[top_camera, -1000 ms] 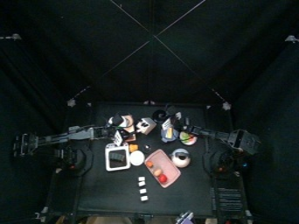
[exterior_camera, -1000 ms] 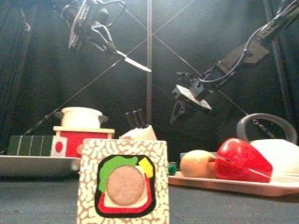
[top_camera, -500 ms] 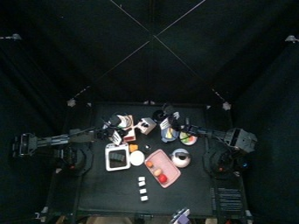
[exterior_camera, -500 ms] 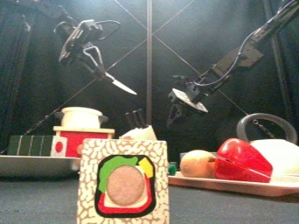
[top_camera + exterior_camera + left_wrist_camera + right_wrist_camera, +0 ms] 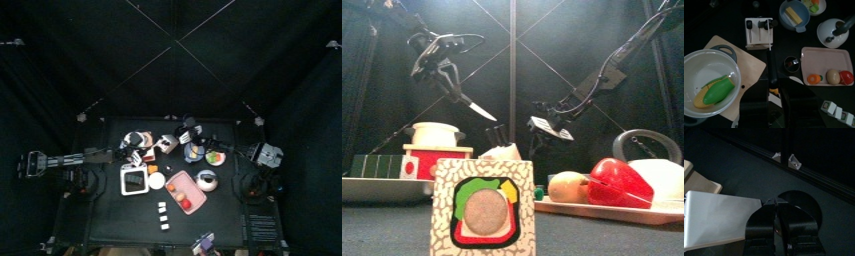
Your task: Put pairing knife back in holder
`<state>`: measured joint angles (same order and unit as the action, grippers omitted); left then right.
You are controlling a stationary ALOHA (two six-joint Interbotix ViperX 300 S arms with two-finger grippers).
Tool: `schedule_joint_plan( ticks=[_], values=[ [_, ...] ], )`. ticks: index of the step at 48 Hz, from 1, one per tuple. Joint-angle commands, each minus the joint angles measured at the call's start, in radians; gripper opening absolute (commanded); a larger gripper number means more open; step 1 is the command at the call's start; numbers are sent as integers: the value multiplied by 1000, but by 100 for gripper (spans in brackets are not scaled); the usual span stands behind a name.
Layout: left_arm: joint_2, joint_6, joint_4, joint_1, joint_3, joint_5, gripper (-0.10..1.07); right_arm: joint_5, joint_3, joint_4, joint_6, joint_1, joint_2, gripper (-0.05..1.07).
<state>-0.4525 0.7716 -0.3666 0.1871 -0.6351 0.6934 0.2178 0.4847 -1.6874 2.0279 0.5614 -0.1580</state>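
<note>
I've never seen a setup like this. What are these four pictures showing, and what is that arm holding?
This is a robot with two thin black arms working at a small black table inside black curtains. Each arm ends in a gripper, a pincer with two jaws.

One picture looks straight down from above, and one looks level across the table from its front edge. The other two come from cameras mounted on each wrist.

The left gripper is clamped on a knife and holds it in the air with the blade slanting down. The job is to put it back in the holder, the small block with dark handles sticking out.

The right gripper hangs nearby with its jaws together, and I can see nothing in it.

Also on the table are a pink tray of toy fruit and a large white bowl.
</note>
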Motion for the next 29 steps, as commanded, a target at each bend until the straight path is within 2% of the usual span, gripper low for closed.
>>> schedule_joint_plan(
  ticks=[1,14,29],
  values=[
    [-3,0,17,-17,23,17,37,-5,-29,0,0,6,15,21],
    [12,0,43,-46,28,49,37,-40,-57,0,0,3,-11,21],
    [100,-6,61,-44,84,54,37,-120,-91,0,-3,3,-48,21]
  ],
)
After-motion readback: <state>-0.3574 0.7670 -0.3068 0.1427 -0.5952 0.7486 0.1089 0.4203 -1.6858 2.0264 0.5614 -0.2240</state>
